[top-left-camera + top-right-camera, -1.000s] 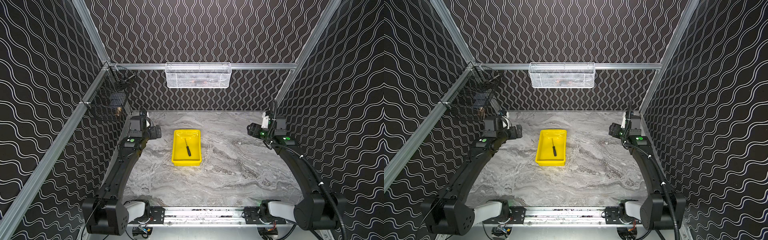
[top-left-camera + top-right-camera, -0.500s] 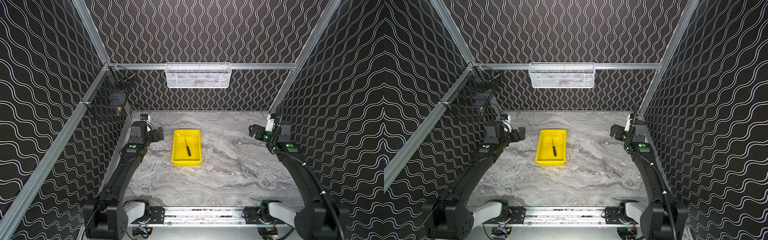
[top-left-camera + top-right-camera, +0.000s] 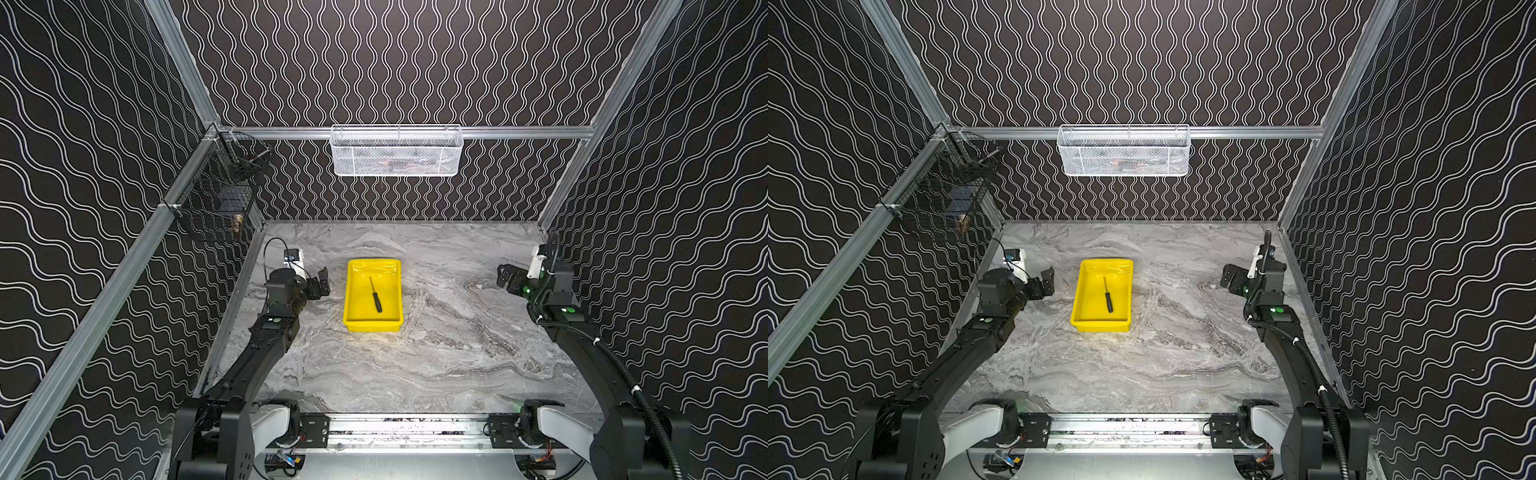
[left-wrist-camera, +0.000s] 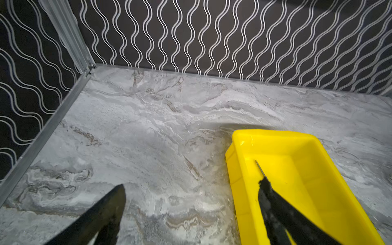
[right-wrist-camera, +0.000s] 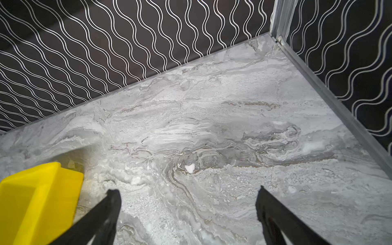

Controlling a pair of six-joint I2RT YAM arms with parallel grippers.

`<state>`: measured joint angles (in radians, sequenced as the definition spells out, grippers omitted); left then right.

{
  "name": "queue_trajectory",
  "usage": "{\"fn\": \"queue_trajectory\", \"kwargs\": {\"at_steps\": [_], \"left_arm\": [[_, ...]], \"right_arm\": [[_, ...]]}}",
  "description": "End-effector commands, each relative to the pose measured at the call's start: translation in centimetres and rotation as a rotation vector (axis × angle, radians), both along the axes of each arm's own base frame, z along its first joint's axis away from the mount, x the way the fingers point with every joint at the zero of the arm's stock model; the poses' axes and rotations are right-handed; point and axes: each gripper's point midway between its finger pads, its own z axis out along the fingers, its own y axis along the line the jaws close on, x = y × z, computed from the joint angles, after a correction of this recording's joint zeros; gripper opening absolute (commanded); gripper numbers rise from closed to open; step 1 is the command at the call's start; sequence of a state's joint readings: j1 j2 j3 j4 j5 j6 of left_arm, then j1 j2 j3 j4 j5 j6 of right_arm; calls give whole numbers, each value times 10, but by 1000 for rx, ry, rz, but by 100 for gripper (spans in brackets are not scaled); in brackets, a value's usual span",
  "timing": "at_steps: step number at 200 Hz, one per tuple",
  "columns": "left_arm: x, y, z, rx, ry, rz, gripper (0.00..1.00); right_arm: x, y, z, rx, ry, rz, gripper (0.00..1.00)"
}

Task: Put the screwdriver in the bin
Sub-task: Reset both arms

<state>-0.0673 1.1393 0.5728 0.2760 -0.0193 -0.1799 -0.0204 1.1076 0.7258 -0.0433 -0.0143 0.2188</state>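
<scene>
Overhead view of a walled cell with a grey marble table (image 3: 457,361). The screwdriver (image 3: 376,296) lies flat on the floor of the yellow bin (image 3: 372,327), near the middle of the table. Its black handle points towards the robot's base and its thin shaft towards the back wall, slightly slanted. Nothing touches it. I judge the task done: the tool rests wholly inside the rim and neither arm has anything left to carry.

The left gripper (image 3: 321,283) hovers just beside the bin's left wall, apart from it, its fingers spread wide and empty. In its wrist view one finger (image 4: 275,203) crosses in front of the bin and hides the handle, so only the shaft shows there. I read that as overlap in the picture, not contact.

The right gripper (image 3: 508,277) sits well apart from the bin, near the right wall. Its fingers are also wide, with bare marble between them.

Both arms reach forward from the front rail along the side walls, elbows low. Their wrists turn inward so each gripper faces the table's middle. That keeps the bin unobstructed from above.
</scene>
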Motion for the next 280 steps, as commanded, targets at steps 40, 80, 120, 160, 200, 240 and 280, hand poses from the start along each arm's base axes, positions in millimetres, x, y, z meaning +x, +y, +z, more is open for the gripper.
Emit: {"fn": "queue_trajectory", "kwargs": {"at_steps": [40, 80, 120, 160, 200, 240, 280], "left_arm": [[10, 18, -21, 71, -102, 86, 99], [-1, 26, -39, 152, -130, 105, 99], [5, 22, -46, 238, -132, 55, 99], [-1, 22, -69, 236, -131, 54, 99], [6, 13, -81, 251, -132, -3, 99], [9, 14, -98, 254, -127, 7, 99], [24, 5, -108, 241, -34, -64, 99]], "right_arm": [[0, -17, 12, -115, -263, -60, 99], [5, -18, -20, -242, -203, -15, 99], [12, -15, -32, -225, -256, -5, 99], [20, -12, -43, -268, -291, 27, 99], [19, -13, -57, -265, -268, 18, 99], [8, -18, -72, -278, -359, -23, 99], [15, -20, -79, -253, -310, -26, 100]]}}
